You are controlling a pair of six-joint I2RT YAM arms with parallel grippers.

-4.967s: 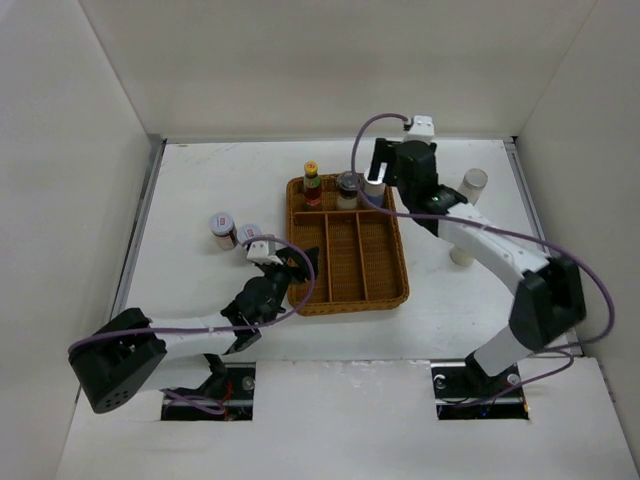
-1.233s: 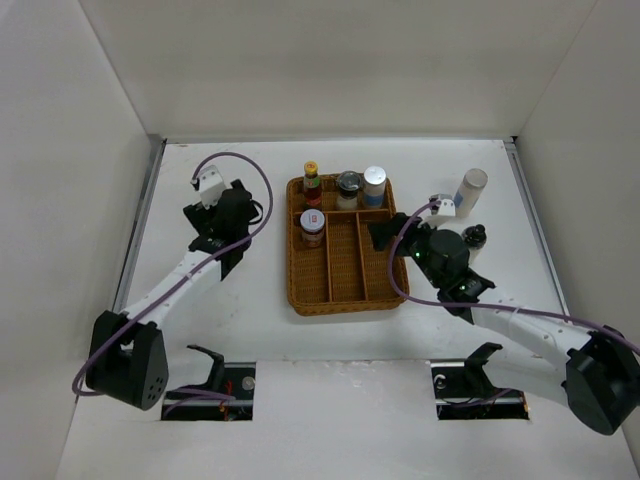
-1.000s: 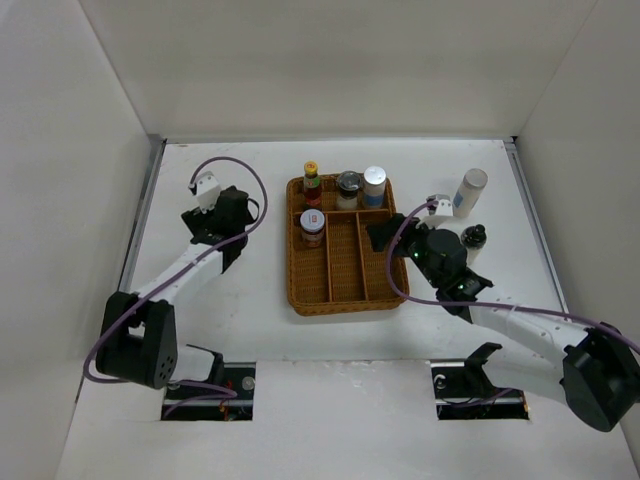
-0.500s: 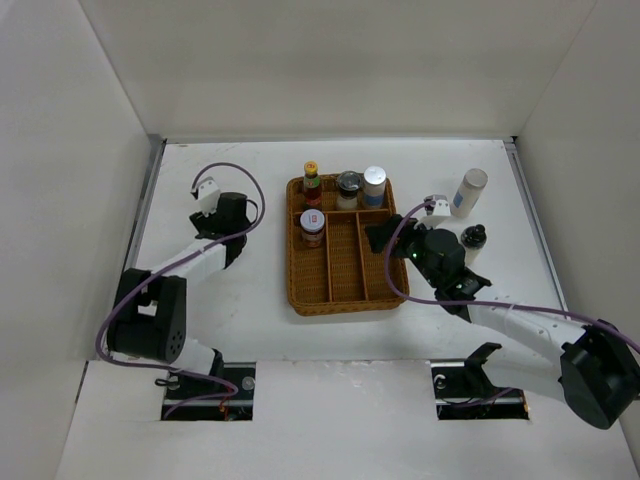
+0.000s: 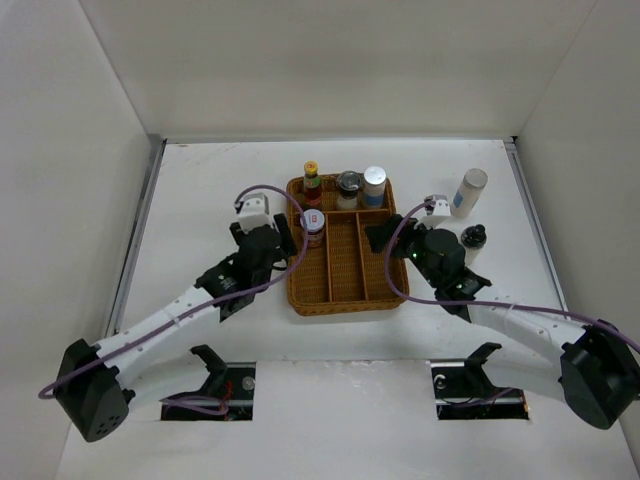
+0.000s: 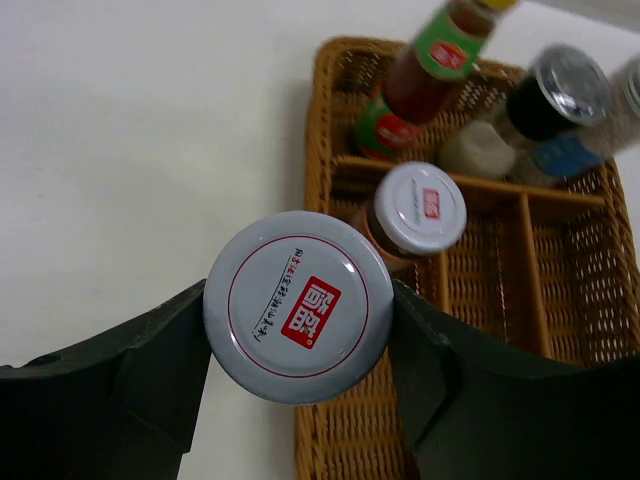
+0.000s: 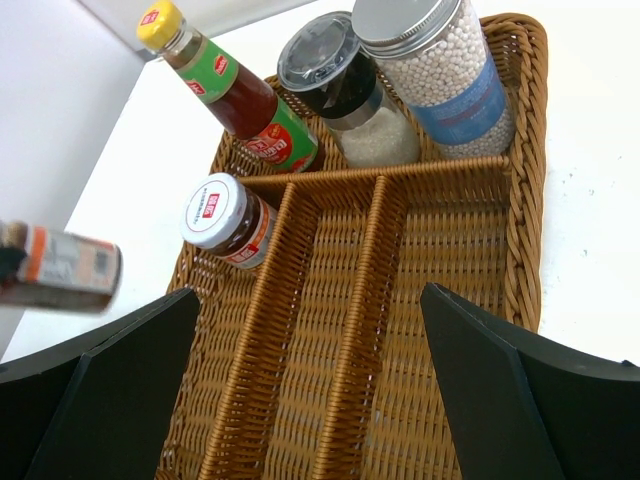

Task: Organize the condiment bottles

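With our left gripper (image 5: 281,238) clamped on a white-lidded jar (image 6: 297,305) at the left rim of the wicker tray (image 7: 528,200), we are mid-carry and next need to bring it over the compartment where its twin (image 6: 420,210) stands and lower it, while our right gripper (image 5: 380,236) hovers with fingers apart.

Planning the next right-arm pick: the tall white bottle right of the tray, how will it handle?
The tall white bottle stands narrow and upright, so a sideways nudge would likely tip it. Its round body would probably roll once down. The small dark-capped bottle beside it may get knocked.
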